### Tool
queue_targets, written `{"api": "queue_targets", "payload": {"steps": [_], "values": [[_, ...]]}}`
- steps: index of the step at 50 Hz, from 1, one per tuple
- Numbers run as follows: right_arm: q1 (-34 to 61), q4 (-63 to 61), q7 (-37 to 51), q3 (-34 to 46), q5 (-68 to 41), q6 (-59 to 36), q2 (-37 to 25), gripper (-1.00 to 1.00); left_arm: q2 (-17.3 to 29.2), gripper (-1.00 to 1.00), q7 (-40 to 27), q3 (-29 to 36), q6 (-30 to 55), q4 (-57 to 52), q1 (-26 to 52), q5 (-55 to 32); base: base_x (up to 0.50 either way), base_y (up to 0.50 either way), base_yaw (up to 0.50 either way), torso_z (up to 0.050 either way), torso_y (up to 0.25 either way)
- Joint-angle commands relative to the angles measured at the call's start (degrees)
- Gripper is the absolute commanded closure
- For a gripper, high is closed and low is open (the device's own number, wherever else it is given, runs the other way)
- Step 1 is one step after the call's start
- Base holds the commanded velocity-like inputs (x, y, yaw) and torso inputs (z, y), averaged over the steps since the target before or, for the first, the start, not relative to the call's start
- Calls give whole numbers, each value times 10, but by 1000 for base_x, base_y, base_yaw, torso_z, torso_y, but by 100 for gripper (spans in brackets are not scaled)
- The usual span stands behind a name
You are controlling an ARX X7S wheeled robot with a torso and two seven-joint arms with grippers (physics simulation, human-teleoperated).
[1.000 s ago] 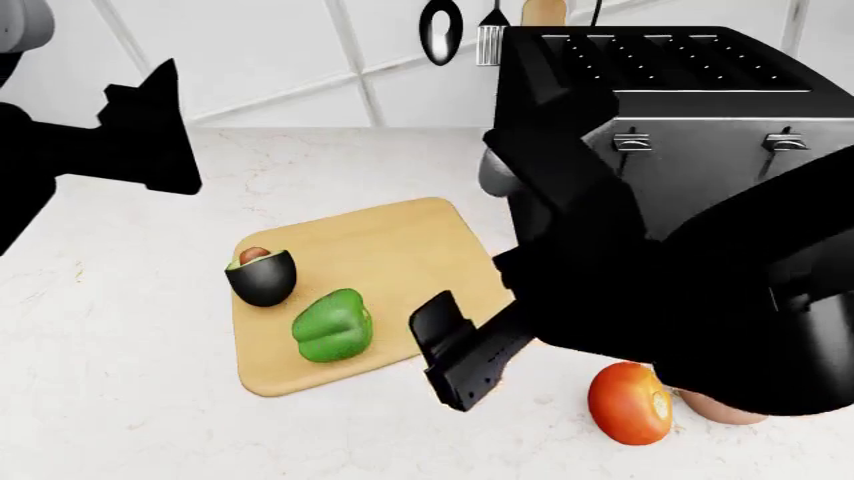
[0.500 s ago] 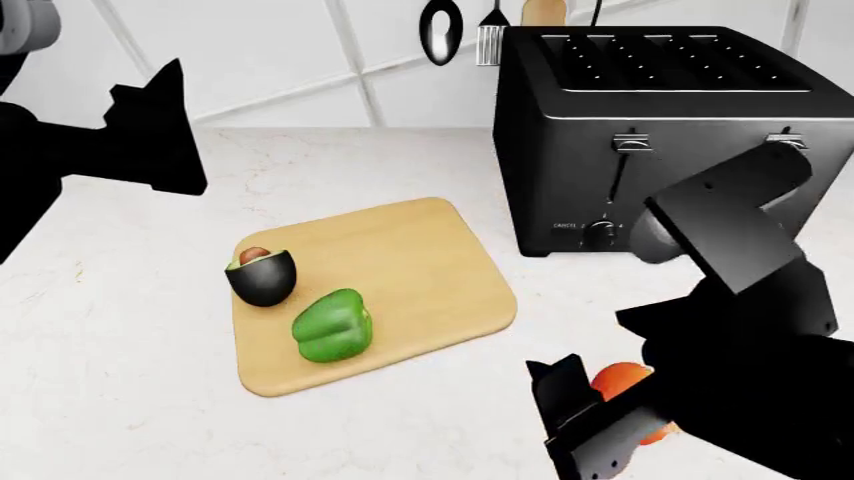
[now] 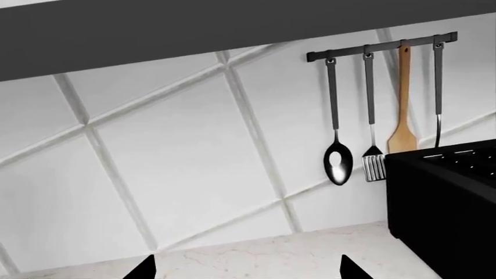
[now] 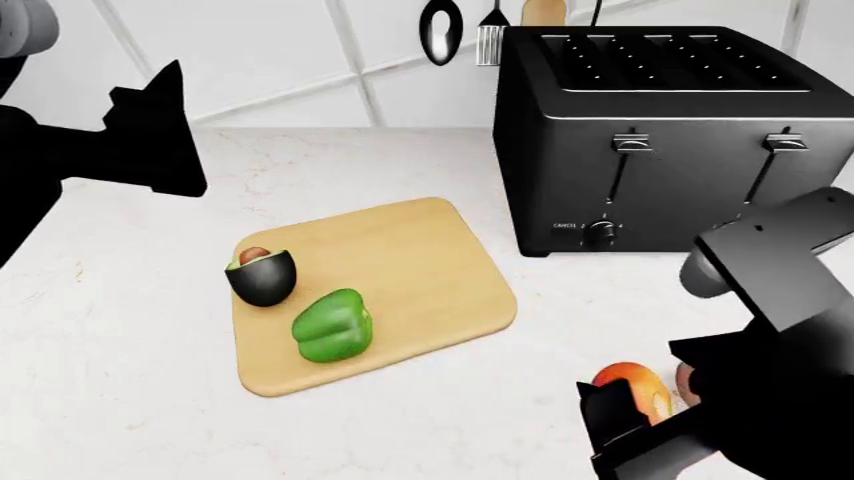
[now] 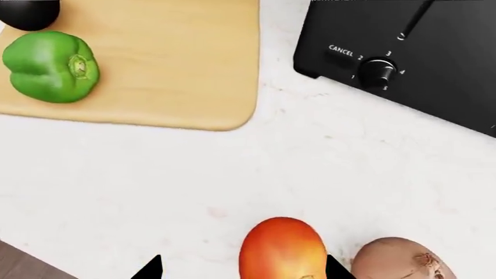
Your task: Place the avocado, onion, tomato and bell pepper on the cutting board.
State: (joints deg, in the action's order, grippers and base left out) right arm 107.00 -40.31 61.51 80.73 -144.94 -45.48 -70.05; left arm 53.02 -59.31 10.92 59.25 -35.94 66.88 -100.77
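Observation:
The cutting board point(image 4: 400, 270) lies mid-counter with the halved avocado point(image 4: 262, 272) and the green bell pepper point(image 4: 331, 325) on its left part. The tomato point(image 4: 630, 388) rests on the counter at the front right, with the onion point(image 4: 686, 380) right beside it, mostly hidden by my right arm. My right gripper point(image 4: 627, 425) hovers open at the tomato. In the right wrist view the tomato point(image 5: 283, 250) sits between the open fingertips point(image 5: 151, 268), nearer one side, and the onion point(image 5: 399, 260) is just outside them. My left gripper point(image 3: 246, 270) is open and empty, raised at the far left point(image 4: 154, 130).
A black toaster point(image 4: 667, 130) stands at the back right, close behind the tomato and onion. Utensils point(image 3: 372, 104) hang on a rail on the tiled wall. In the right wrist view the counter's front edge point(image 5: 31, 261) lies near the gripper, and the board's corner point(image 5: 232, 110) is a short way off.
My right arm swung from above the board's right edge to the front right, above the tomato. The left arm and the vegetables on the board stayed put.

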Motion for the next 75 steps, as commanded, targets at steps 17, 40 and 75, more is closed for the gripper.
{"api": "queue_targets", "payload": {"steps": [17, 40, 75], "values": [[-72, 41, -23, 37, 85, 1, 15, -100, 0, -100, 5, 1, -9, -3, -11, 10, 0, 0, 0, 0, 0], [-114, 43, -27, 56, 125, 11, 14, -100, 8, -100, 7, -4, -17, -7, -17, 11, 0, 0, 0, 0, 0], [-75, 43, 3, 38, 108, -11, 35, 100, 11, -100, -16, 2, -25, -12, -3, -12, 0, 0, 0, 0, 0]]}}
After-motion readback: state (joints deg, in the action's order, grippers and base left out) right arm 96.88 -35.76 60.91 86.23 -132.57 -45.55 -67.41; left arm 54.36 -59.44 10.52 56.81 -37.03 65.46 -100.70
